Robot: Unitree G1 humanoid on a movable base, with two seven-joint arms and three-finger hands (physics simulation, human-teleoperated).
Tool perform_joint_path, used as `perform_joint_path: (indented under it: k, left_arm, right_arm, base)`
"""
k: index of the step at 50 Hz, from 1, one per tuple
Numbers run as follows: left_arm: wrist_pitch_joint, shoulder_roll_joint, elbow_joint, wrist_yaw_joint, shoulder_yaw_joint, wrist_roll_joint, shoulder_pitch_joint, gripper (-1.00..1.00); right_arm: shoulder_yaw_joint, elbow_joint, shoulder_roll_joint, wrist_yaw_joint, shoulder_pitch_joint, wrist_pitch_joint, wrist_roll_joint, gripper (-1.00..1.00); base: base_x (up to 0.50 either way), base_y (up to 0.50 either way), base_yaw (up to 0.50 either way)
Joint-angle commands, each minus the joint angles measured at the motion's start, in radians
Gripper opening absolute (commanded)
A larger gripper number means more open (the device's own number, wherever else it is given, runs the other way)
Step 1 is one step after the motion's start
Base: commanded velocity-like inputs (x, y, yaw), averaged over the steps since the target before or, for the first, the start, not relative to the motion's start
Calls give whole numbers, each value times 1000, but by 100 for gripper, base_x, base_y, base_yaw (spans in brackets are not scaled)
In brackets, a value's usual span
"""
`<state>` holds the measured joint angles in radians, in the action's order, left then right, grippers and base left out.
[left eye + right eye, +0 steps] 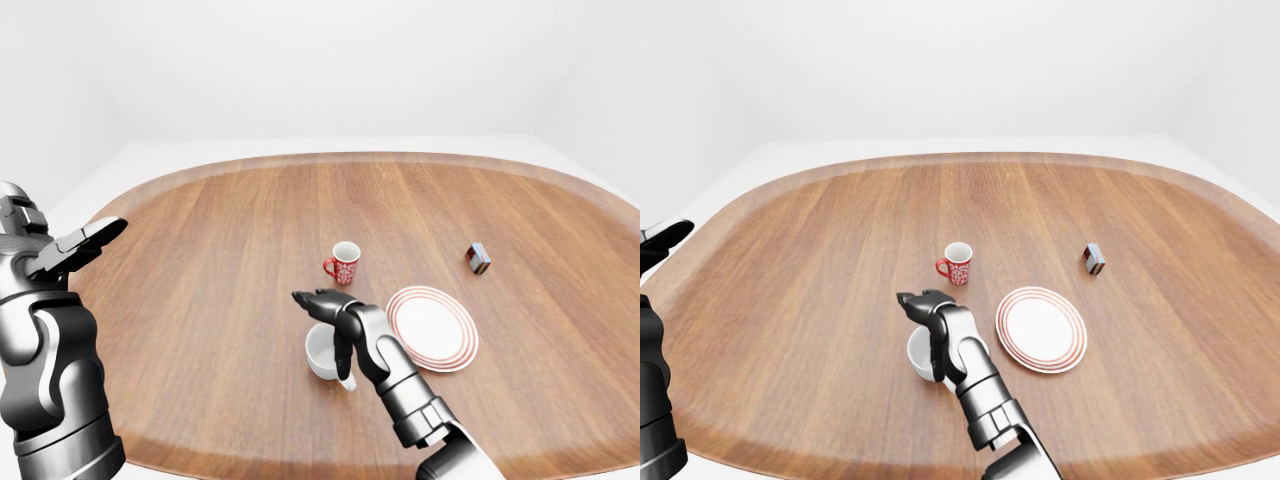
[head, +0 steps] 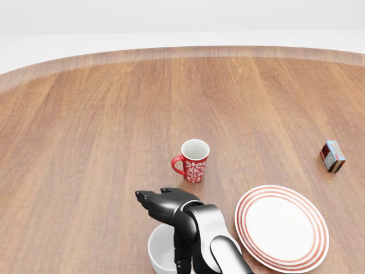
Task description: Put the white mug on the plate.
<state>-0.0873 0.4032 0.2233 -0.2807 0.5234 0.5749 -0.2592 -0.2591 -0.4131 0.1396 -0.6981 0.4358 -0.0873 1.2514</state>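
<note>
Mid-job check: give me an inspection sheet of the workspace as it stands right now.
Surface: round wooden table, upper half bare.
Job's things: white mug upright on the table left of the plate, not on it; the plate has red rings and holds nothing.
Clutter: red patterned mug above the white mug; small box near the right edge.
Grippers: right hand over the white mug, one finger reaching down at its rim, fingers not closed around it; left hand raised at far left, open, holding nothing.
Cables: nothing seen.
Surroundings: plain white walls and floor.
</note>
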Motion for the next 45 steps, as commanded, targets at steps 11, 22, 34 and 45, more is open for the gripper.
perform_joint_path:
  k: [11,22,34,45]
  left_arm:
    - [0,-2,3,1,-1,-2,1,100]
    - [0,-4,2,2,0,-3,3,100]
    - [0,-4,8,0,1,-1,3,100]
    - [0,-3,12,-2,1,1,3,100]
  right_arm:
    - [1,-112,6,0,-15,0,-64,100]
    - [-5,-124,2,0,-14,0,-77,100]
    - [-7,-150,2,0,-19,0,-90,100]
    - [-3,-175,-1,0,-15,0,-102,100]
  base:
    - [0,0,0]
    - [0,0,0]
    - [0,0,0]
    - [0,0,0]
